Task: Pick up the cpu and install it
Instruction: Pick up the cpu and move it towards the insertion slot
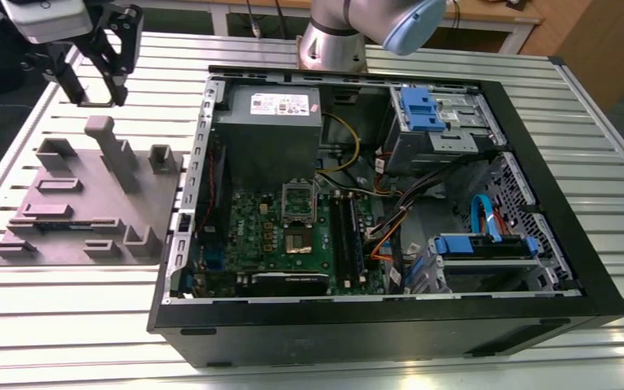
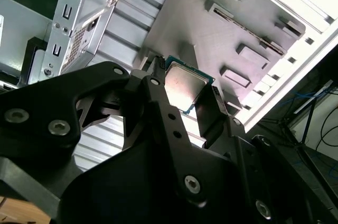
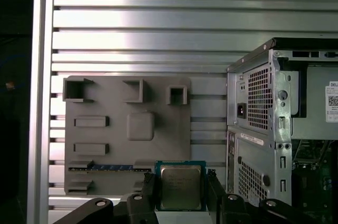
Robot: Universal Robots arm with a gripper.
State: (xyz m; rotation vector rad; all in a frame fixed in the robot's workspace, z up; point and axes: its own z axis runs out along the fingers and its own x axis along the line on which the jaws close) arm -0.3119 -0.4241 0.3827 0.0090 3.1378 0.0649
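The cpu is a small square chip with a silver top and a green rim, and my gripper is shut on it by two opposite edges. In the second wrist view the cpu sits between the black fingertips, held above the grey fixture plate. In the exterior view my gripper hangs over the far end of that plate, to the exterior view's left of the open computer case. The motherboard's socket area, with its silver hinged frame, lies inside the case.
The fixture plate carries several raised grey blocks and a tall post. Inside the case are a grey power supply box, blue drive brackets and loose cables. The case's metal side wall stands close to the gripper. Everything rests on a slatted aluminium table.
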